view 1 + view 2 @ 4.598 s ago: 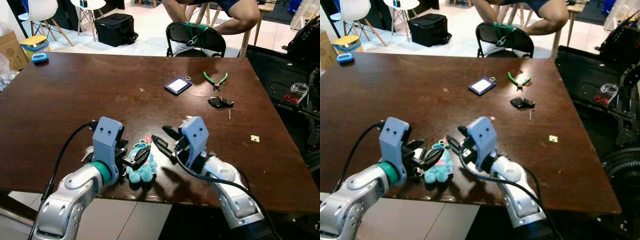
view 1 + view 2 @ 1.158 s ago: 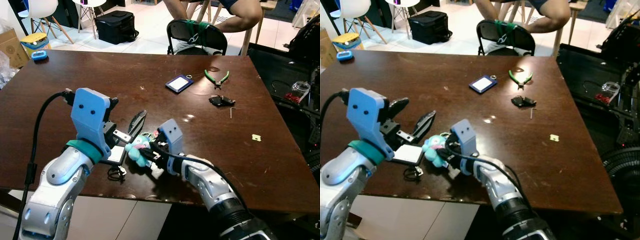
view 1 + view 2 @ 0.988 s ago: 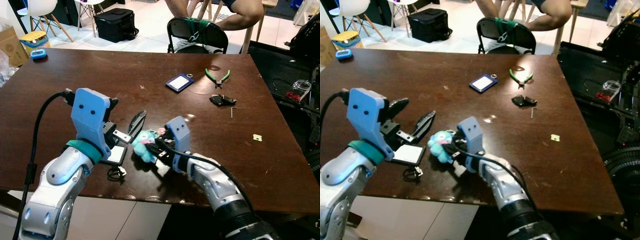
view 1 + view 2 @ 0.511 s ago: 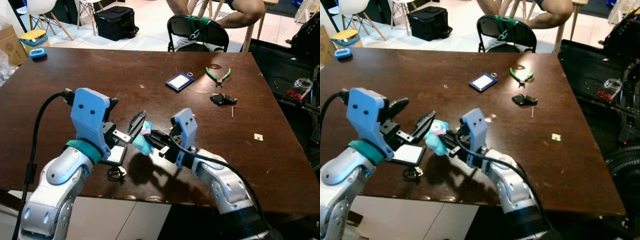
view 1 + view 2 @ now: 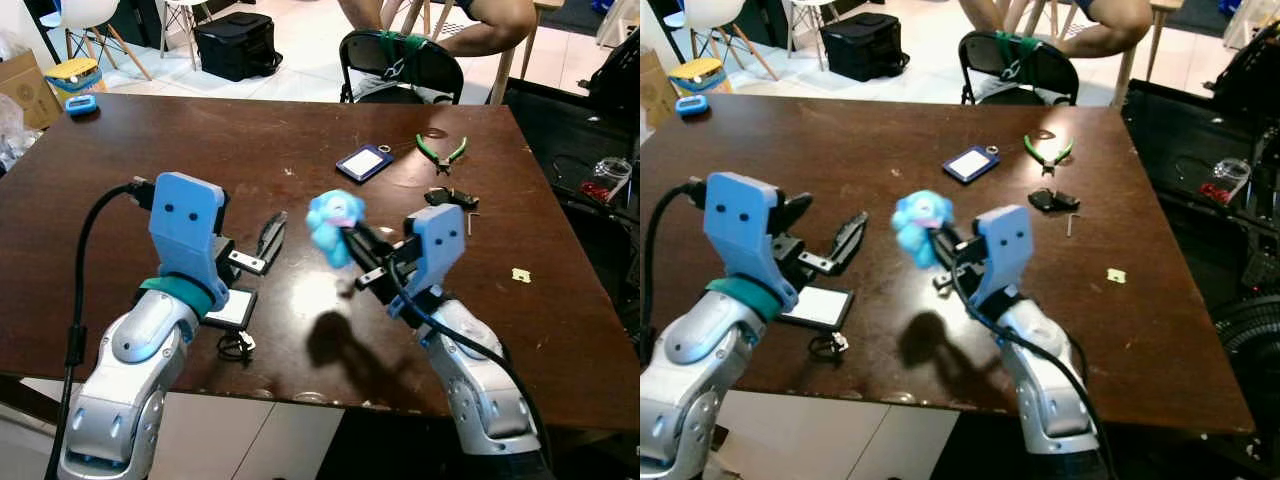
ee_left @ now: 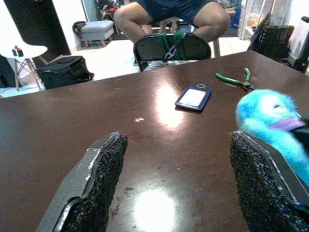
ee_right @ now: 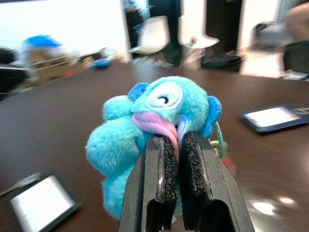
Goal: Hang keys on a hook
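Right tool [image 5: 352, 243] pinches the blue plush keychain [image 5: 333, 222] near frame centre, lifted off the surface [image 5: 120, 170]; our left tool [image 5: 268, 235] gapes empty beside it. We keep the pinch firm and carry slowly, since the dangling keys [image 5: 941, 283] can swing.

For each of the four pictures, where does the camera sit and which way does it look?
Left eye view: on the head, looking down at the table; both arms show.
Right eye view: same scene, slightly offset.
Left wrist view: along the open left gripper, across the table toward a seated person.
Right wrist view: along the right gripper, shut on the blue plush keychain.
Shared: the plush and the blue card holder show in all four.
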Available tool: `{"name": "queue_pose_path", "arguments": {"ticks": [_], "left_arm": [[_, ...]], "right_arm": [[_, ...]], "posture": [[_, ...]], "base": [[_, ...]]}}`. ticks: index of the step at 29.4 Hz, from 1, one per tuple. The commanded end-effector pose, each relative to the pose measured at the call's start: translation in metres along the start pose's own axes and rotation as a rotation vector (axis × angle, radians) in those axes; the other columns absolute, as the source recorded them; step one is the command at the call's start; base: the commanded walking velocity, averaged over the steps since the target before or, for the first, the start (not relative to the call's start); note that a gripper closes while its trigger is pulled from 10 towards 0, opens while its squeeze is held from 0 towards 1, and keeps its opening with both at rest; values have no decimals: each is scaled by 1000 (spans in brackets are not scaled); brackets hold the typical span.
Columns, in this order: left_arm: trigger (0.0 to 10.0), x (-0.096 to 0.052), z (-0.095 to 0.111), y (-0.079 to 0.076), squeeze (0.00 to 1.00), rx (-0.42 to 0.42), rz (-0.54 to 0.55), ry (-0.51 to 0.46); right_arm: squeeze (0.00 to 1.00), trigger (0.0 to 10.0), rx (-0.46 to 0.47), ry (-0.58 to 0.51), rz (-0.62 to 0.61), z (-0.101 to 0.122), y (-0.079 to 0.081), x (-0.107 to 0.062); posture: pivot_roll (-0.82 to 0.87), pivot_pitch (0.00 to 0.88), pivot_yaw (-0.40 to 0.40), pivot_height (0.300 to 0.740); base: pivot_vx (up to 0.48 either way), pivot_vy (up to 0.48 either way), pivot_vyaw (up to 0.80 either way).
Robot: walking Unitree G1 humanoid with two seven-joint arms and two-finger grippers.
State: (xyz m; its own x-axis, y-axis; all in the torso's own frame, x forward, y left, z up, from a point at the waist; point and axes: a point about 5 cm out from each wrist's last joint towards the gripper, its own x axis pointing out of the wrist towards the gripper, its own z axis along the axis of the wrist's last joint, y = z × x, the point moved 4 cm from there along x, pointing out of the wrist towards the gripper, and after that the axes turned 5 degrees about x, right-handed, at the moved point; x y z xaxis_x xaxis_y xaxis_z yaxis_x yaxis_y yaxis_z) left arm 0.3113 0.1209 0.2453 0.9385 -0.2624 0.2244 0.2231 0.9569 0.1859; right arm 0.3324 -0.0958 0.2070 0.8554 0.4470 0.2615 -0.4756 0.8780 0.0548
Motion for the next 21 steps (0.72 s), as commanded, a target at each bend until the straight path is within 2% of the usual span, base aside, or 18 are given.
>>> {"name": "queue_pose_path", "arguments": {"ticks": [1, 5, 13, 21], "left_arm": [[10000, 2, -3, 4, 0, 42, 33, -1], [10000, -1, -11, 7, 0, 79, 43, 20], [10000, -6, -22, 7, 0, 75, 57, 56], [10000, -7, -29, 5, 0, 76, 61, 74]], "right_arm": [[0, 10000, -42, -34, -69, 4, -7, -7], [0, 10000, -71, -36, -99, 5, -13, -10], [0, 10000, -95, -37, -125, 8, -10, -6], [0, 10000, -117, -46, -148, 8, -7, -2]], "posture": [[-111, 71, 141, 740], [-104, 68, 138, 740], [-102, 68, 135, 740], [-99, 73, 136, 740]], "base": [[0, 0, 0], [0, 0, 0], [0, 0, 0], [-337, 0, 0]]}}
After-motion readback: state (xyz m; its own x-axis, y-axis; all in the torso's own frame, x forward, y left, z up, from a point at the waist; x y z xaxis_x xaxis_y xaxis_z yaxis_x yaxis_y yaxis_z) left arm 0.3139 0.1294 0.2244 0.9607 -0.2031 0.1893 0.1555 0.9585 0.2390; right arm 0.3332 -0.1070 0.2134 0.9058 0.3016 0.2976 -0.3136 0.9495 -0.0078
